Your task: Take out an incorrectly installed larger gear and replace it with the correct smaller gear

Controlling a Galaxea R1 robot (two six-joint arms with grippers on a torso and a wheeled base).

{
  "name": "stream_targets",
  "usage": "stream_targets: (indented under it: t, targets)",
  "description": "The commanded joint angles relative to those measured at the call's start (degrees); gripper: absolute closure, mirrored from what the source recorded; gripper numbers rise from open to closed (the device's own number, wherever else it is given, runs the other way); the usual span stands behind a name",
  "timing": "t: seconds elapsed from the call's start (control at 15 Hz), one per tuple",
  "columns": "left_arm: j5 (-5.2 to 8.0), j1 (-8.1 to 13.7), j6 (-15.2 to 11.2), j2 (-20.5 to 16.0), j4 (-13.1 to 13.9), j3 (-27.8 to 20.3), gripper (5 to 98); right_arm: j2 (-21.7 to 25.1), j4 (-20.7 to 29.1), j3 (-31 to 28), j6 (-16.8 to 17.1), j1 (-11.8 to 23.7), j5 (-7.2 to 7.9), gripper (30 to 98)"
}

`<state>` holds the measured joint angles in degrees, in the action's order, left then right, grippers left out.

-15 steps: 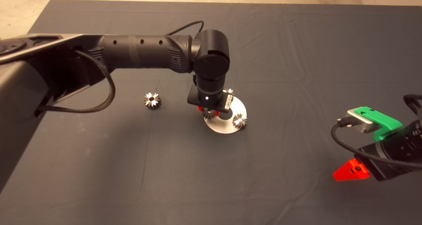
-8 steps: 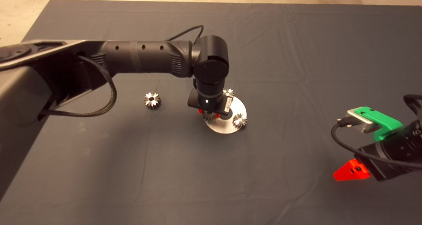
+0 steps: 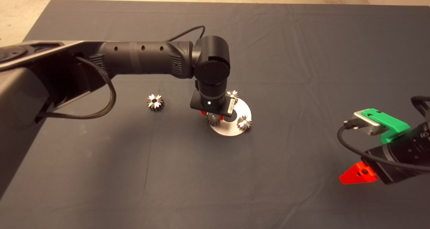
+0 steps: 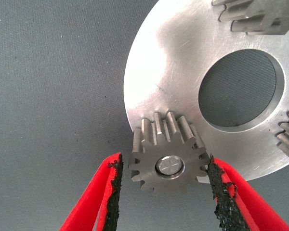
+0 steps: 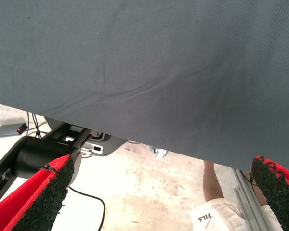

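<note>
A silver disc plate [image 3: 231,128] with a centre hole lies mid-mat. My left gripper [image 3: 213,116] hangs over its near-left rim. In the left wrist view the left gripper [image 4: 166,192] is open. Its pads [image 4: 114,190] flank the smaller gear [image 4: 167,154], which sits on a shiny pin, with a thin gap on each side. Two more small gears [image 3: 244,123] [image 3: 232,94] stand on the plate. The larger gear [image 3: 155,102] lies alone on the mat, left of the plate. My right gripper [image 3: 357,175] is parked at the lower right, open and empty.
The dark mat [image 3: 302,71] is wrinkled, with bare floor beyond its far edge. The left arm [image 3: 144,57] spans the mat from the left. The right wrist view shows the mat's edge, cables, a stand and a person's leg [image 5: 213,185] on the floor.
The left arm has shifted slightly to the left, and more of the gear under the gripper now shows. The right arm has not moved.
</note>
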<state>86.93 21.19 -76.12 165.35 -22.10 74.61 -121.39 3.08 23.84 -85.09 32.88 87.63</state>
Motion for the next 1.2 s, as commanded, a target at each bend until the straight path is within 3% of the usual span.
stream_targets:
  t: [0.0,0.07,0.13,0.2,0.27,0.33,0.47,0.6,0.93,1.13]
  targets:
    - [8.07,1.31,0.01,-0.64,1.09,-1.76,59.3,0.14,2.10,-0.22,0.28,0.79,-0.04,30.8]
    - [8.07,1.58,-0.50,-1.10,1.51,-3.40,55.8,0.14,2.10,-0.14,0.28,0.79,-0.08,30.8]
    - [8.07,2.42,-1.64,-2.07,5.29,-4.20,55.1,0.23,2.10,-0.22,0.28,0.79,-0.01,30.8]
    - [8.07,7.27,-2.77,-2.84,9.94,-5.66,55.1,0.23,2.10,-0.22,0.28,0.79,-0.05,30.8]
    - [8.07,11.37,-3.63,-3.87,12.37,-7.85,53.0,0.23,2.10,-0.22,0.28,0.79,-0.09,30.8]
    - [8.07,11.95,-5.08,-5.77,12.70,-9.25,49.9,0.05,2.10,-0.13,0.28,0.79,-0.09,30.8]
    - [8.07,12.04,-9.81,-9.58,12.61,-17.59,47.4,0.30,2.10,-0.22,0.28,0.79,-0.09,30.8]
    - [8.07,12.13,-16.85,-14.14,12.61,-25.65,45.3,0.06,2.10,-0.22,0.28,0.79,-0.09,30.8]
    - [8.07,12.74,-28.66,-18.26,15.15,-39.99,38.1,-0.83,2.10,-0.13,0.19,0.62,-0.09,30.8]
    - [8.07,13.00,-31.80,-22.21,15.25,-46.05,35.6,-2.58,2.10,-0.04,0.19,-0.18,-0.26,30.8]
